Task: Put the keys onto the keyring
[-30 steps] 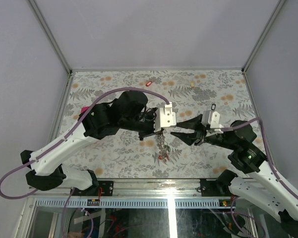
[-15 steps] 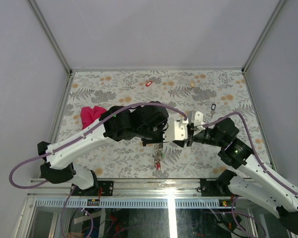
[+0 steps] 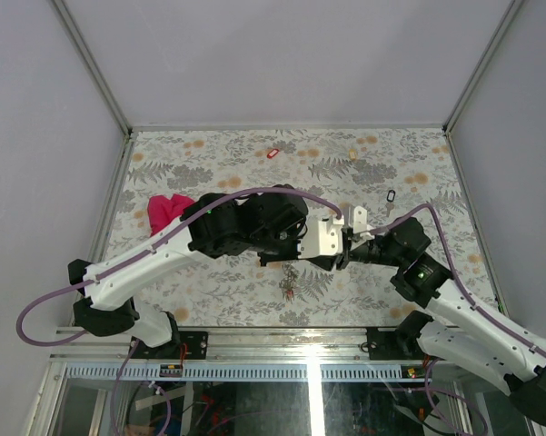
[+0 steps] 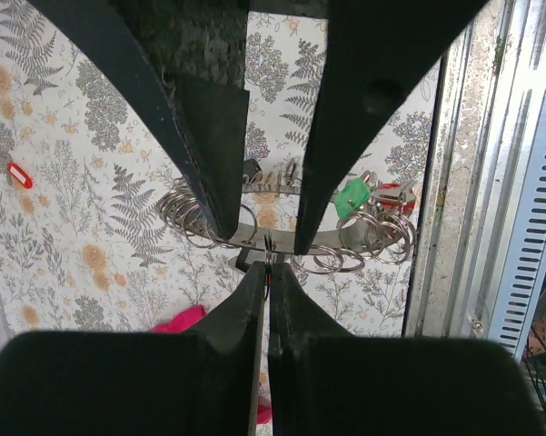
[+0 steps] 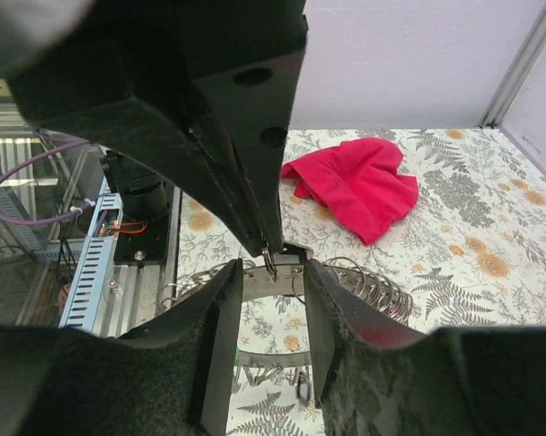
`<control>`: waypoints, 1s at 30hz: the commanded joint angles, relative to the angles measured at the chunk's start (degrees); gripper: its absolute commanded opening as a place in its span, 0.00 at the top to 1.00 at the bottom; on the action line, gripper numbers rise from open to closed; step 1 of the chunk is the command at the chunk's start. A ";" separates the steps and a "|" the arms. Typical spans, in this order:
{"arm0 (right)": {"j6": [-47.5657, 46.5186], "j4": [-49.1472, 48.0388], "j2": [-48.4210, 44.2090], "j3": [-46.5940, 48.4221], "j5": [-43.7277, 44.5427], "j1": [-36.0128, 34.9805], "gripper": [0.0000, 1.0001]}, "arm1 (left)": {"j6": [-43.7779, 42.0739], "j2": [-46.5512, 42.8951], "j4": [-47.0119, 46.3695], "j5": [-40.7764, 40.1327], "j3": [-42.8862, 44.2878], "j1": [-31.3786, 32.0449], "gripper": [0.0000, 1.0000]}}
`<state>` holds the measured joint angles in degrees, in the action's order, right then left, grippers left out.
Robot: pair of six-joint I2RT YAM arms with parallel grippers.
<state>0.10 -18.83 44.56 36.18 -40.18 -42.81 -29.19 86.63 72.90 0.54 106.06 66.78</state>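
**1. Layout**
- The magenta cloth (image 3: 166,211) lay at the left of the table (image 3: 163,163).
- A red-tagged key (image 3: 273,153) lay loose near the far edge.
- Above the near middle of the table, clear of its surface, the left gripper (image 4: 266,269) had its fingers pressed together on the band of the keyring (image 4: 254,238).
- The keys (image 4: 382,222) already threaded, one with a green tag (image 4: 352,196), hung bunched along that band.
- The right gripper (image 5: 271,272) faced the left head-on. Its fingers were apart, one on each side of the left fingertips, with nothing seen clamped between them.
- A black-tagged key (image 3: 391,195) lay loose further right, well apart from both grippers.

**2. Orientation**
- A ring has no long axis of its own. The gripped stretch of band ran crosswise to both sets of fingers.
- From overhead the keyring showed as a narrow cluster trailing from the pinch toward the near edge. It therefore probably hung close to edge-on below the grip. The exact tilt could not be told.

**3. Hazards (judged)**
- Pivot or slip: a thin band was held at one point by narrow tips. The weight of the hanging keys could swing it round or drag it out.
- Collision: the right fingers stood just beside the left tips. Closing them, or a small sideways drift, could strike those tips and knock the keyring free.
- Spill: where the keyring's opening lay could not be seen. If it sat low, threaded keys could slide off.
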 commanded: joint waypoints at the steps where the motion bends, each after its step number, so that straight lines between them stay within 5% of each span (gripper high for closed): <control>1: 1.01 -5.98 1.26 0.48 -1.88 -0.06 0.62 | -0.92 -0.54 -1.02 -1.21 2.40 0.33 1.00; 16: 0.80 -7.36 3.73 0.81 -2.62 -0.08 0.76 | -1.38 -0.61 -1.29 -0.27 2.18 0.36 1.00; 21: 1.90 -7.29 4.22 1.69 -3.46 -0.08 0.97 | -1.56 -0.98 -2.03 -0.55 2.30 0.32 1.00; 30: 2.10 -2.61 0.85 5.50 -1.73 -0.06 1.00 | -1.25 -8.41 -10.98 2.04 0.29 0.37 0.67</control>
<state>1.80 -20.29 48.14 36.75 -42.94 -42.81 -30.15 84.33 70.70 1.13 106.06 66.81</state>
